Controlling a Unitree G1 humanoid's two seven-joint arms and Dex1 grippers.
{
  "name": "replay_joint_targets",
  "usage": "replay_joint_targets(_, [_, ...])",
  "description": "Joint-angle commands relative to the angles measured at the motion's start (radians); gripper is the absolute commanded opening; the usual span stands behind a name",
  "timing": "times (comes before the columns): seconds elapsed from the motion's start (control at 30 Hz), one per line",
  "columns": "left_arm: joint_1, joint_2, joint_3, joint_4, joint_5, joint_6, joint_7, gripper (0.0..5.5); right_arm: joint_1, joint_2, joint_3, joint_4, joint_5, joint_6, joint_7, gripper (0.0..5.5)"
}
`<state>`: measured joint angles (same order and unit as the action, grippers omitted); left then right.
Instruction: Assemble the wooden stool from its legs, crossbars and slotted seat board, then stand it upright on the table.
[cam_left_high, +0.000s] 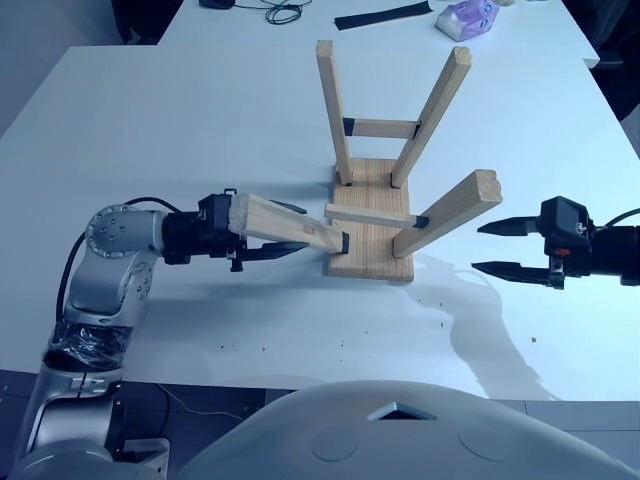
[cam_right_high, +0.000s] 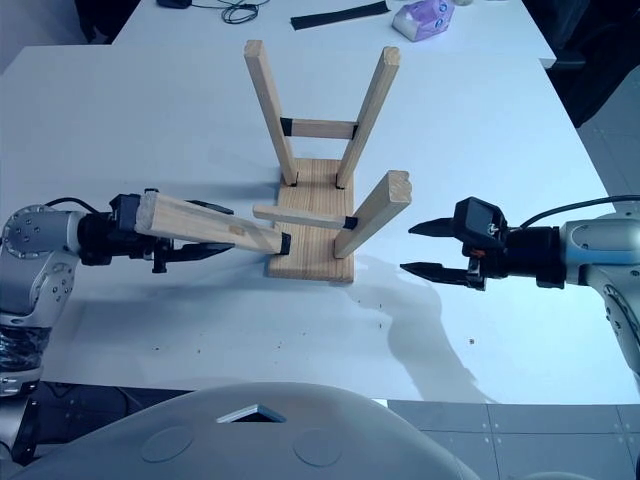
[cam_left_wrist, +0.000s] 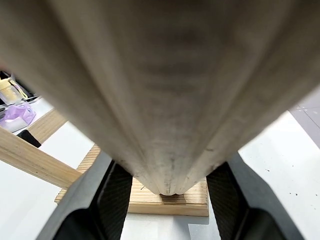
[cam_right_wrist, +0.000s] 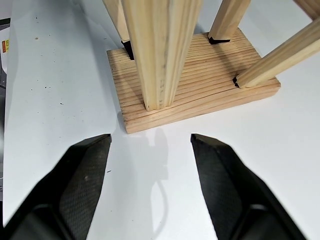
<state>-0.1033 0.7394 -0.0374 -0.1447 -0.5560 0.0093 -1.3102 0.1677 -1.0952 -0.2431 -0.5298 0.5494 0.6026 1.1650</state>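
The near left leg (cam_left_high: 295, 230), tilted outward from the seat board (cam_left_high: 365, 252), is clamped by the left gripper (cam_right_high: 220, 230). The right gripper (cam_left_high: 478, 248) is held open beside the near right leg (cam_left_high: 450, 212), apart from it. The board lies flat on the table (cam_left_high: 200, 120). Two far legs joined by a crossbar (cam_left_high: 383, 128) rise from it.

blurry leg (cam_left_wrist: 165, 90), its seating perhaps hidden
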Motion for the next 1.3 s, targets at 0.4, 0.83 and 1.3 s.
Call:
replay_joint_targets(0.4, [-0.205,0.069,-0.119,0.047,0.075,0.294,-0.003,2.2,0.019,0.015,0.003,-0.045,0.005,0.011,-0.035,2.92])
replay_joint_targets(0.83, [-0.325,0.066,-0.203,0.074,0.112,0.355,-0.062,2.2,-0.029,0.036,0.085,-0.06,-0.01,0.007,-0.086,2.92])
replay_joint_targets(1.3, [-0.49,0.043,-0.337,0.105,0.247,0.434,-0.038,2.2,-0.078,0.044,0.107,-0.094,0.028,0.033,-0.108,2.92])
